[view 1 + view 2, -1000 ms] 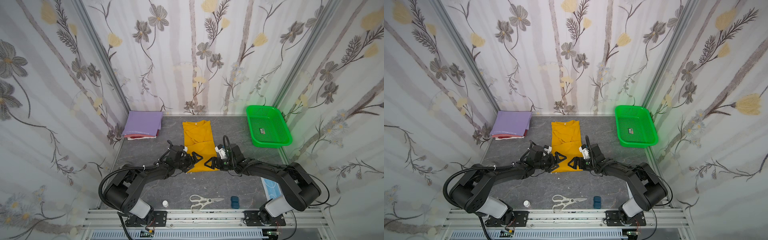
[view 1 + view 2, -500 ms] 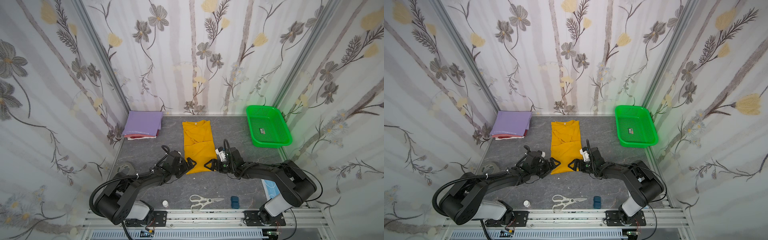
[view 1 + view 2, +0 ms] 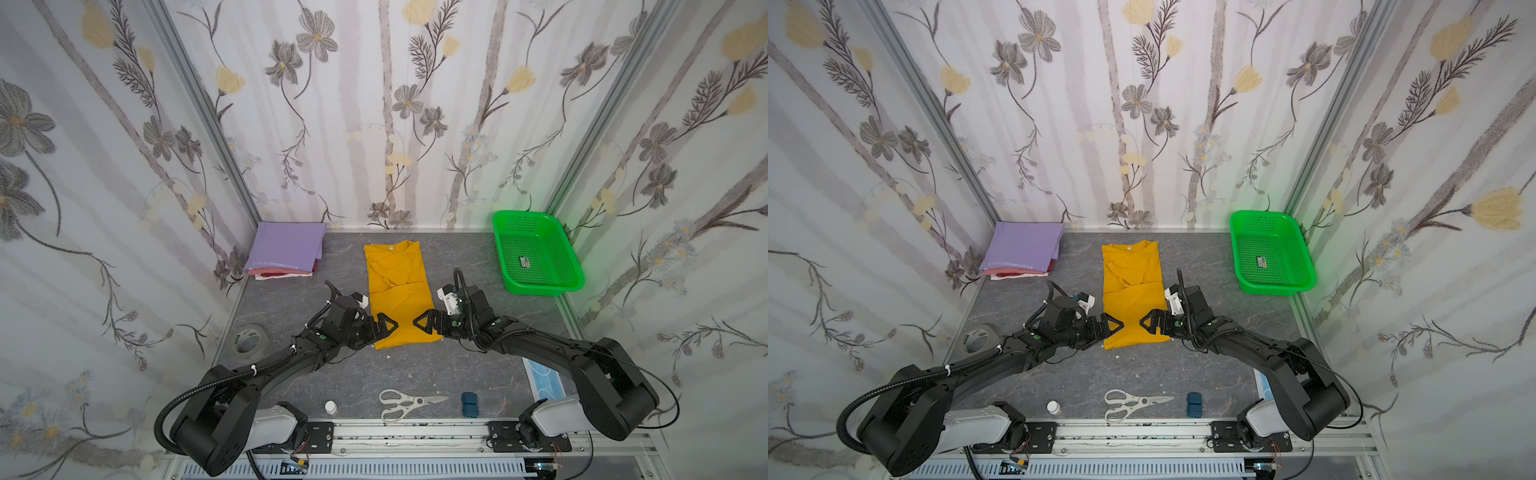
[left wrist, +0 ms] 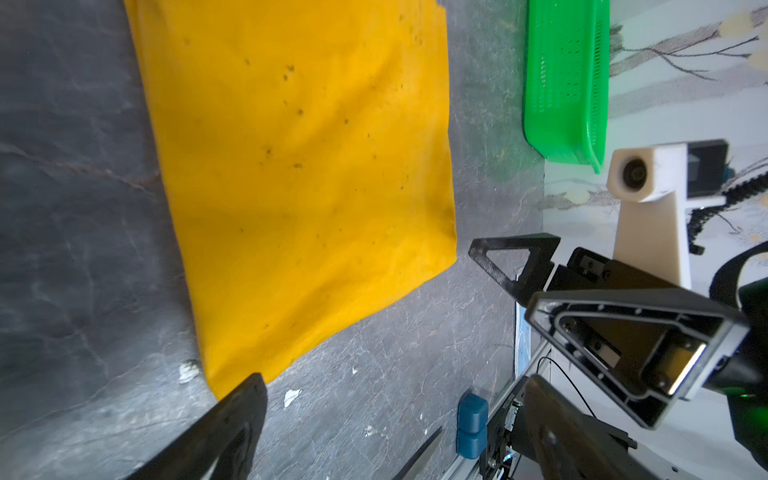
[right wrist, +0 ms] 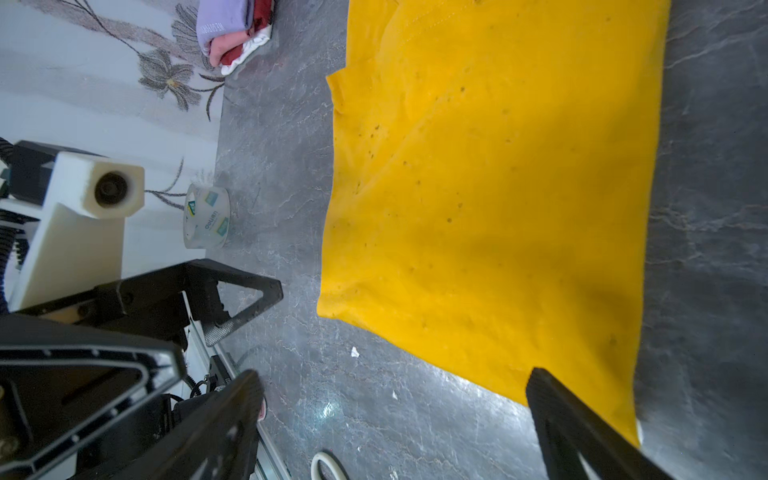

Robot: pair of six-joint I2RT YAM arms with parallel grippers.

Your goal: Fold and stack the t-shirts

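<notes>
A mustard-yellow t-shirt (image 3: 397, 286) (image 3: 1131, 286) lies flat in a long strip on the grey table, neck toward the back wall. My left gripper (image 3: 387, 323) (image 3: 1113, 324) is low at the near left corner of its hem, jaws open and empty. In the left wrist view that gripper (image 4: 390, 419) straddles bare table, one finger at the corner of the shirt (image 4: 299, 166). My right gripper (image 3: 422, 322) (image 3: 1148, 322) (image 5: 395, 403) stands open at the near right corner of the shirt (image 5: 490, 187). Folded t-shirts, lavender on top (image 3: 286, 249) (image 3: 1023, 247), are stacked at the back left.
A green mesh basket (image 3: 540, 287) stands at the back right. Near the left edge lies a tape roll (image 3: 248, 340). Along the front are a small white bottle (image 3: 330, 407), scissors (image 3: 405, 403), a blue block (image 3: 469, 404) and a light-blue face mask (image 3: 544, 378).
The left arm has shifted a little and both grippers have settled at the hem's near corners. The yellow shirt lies as before.
</notes>
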